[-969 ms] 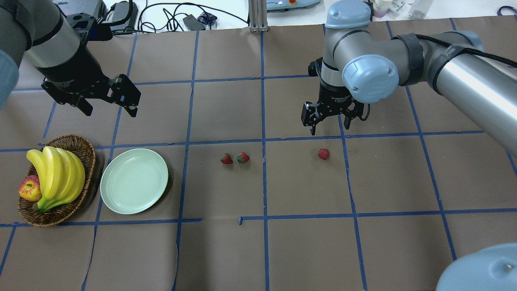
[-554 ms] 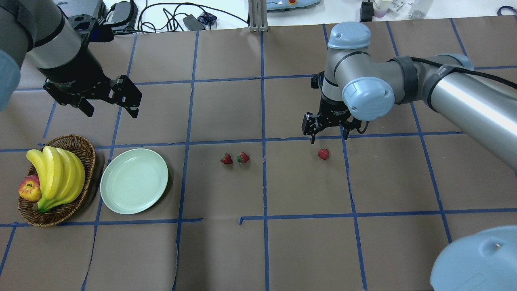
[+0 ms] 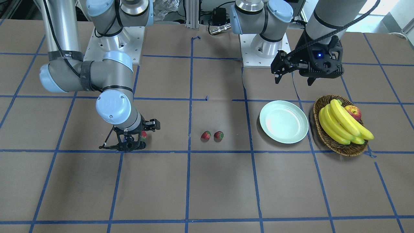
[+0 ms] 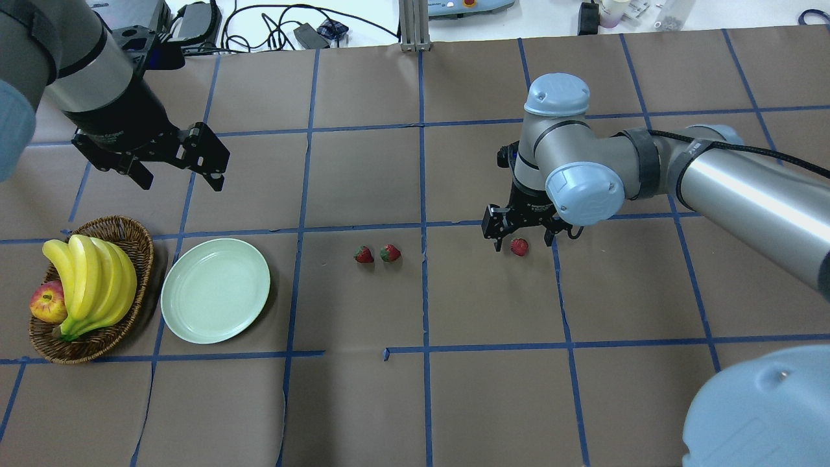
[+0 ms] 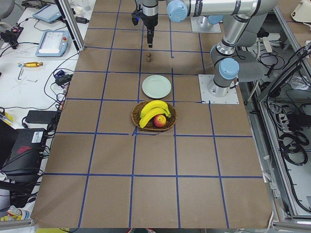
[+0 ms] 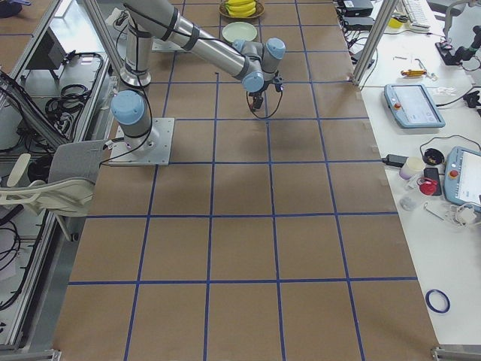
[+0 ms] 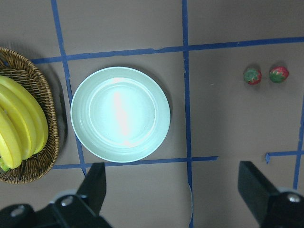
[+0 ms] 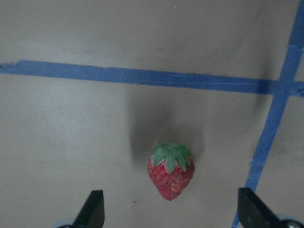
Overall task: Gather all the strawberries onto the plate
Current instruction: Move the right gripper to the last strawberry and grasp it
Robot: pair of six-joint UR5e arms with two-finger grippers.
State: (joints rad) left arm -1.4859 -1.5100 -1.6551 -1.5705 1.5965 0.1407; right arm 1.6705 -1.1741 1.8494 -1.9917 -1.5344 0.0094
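Note:
One strawberry (image 4: 519, 246) (image 8: 171, 171) lies on the brown table with its green cap up. My right gripper (image 4: 522, 241) (image 3: 132, 144) is open low over it, one finger on each side and neither touching in the right wrist view. Two more strawberries (image 4: 364, 254) (image 4: 390, 253) lie side by side near the table's middle, also in the left wrist view as strawberries (image 7: 252, 76) (image 7: 279, 74). The mint-green plate (image 4: 215, 290) (image 7: 120, 114) (image 3: 283, 121) holds nothing. My left gripper (image 4: 176, 176) (image 3: 293, 80) hangs open, high behind the plate.
A wicker basket (image 4: 130, 228) with bananas (image 4: 91, 279) and an apple (image 4: 47, 303) stands just left of the plate. Blue tape lines cross the brown table cover. Cables and devices lie beyond the far edge.
My right gripper has come down and toward the lone strawberry, from behind it to fingers flanking it. The left arm has barely moved. No strawberry has shifted.

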